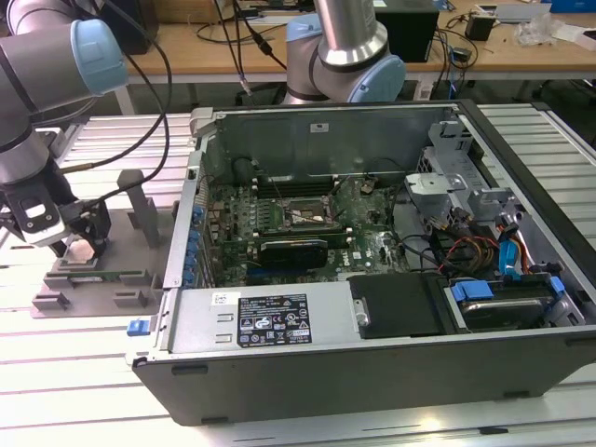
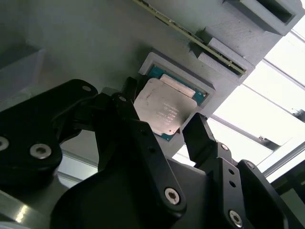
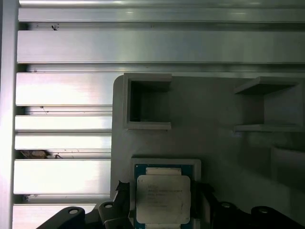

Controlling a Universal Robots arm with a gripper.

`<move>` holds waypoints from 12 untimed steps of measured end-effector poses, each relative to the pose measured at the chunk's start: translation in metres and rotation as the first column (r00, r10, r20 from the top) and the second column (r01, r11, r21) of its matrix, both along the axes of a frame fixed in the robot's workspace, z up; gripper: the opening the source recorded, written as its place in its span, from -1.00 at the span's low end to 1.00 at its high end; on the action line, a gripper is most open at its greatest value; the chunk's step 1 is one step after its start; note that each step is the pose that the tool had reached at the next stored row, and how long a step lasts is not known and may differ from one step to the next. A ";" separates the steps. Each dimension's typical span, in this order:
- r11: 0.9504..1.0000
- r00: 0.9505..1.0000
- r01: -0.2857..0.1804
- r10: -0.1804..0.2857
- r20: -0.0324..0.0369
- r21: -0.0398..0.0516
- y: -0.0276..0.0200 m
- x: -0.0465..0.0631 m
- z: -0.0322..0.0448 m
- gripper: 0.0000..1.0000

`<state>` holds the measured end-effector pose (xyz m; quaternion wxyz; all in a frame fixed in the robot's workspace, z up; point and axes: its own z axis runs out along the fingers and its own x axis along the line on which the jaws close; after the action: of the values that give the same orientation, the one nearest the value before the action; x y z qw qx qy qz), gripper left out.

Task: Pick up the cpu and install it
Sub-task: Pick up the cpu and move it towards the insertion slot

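both wrist views show the cpu, exterior view the open case.

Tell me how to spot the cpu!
Look beside the open computer case, at the grey holder on the exterior view's left. The cpu lies in its square pocket under the gripper. Unlike the grey plastic around, it's silvery with a green rim.

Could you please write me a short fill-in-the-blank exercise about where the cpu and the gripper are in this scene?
1. The cpu lies in the gray holder's recess, ____ (inside/outside) the computer case.
2. The gripper hangs over the cpu with its jaws ____.
3. In the exterior view, the holder stands to that view's ____ of the case.
Missing words: outside; open; left.
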<state>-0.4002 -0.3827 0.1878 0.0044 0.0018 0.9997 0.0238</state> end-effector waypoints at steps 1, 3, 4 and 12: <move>1.000 1.000 0.000 0.000 0.000 0.000 0.0000 0.000 0.0000 0.33; 1.000 1.000 0.000 0.000 0.000 0.000 0.0000 0.000 0.0000 0.33; 1.000 1.000 0.000 0.000 0.000 0.000 0.0000 0.000 0.0001 0.33; 1.000 1.000 0.000 0.000 0.000 0.000 0.0001 -0.001 0.0005 0.33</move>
<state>-0.4017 -0.3826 0.1883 0.0044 0.0018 0.9997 0.0238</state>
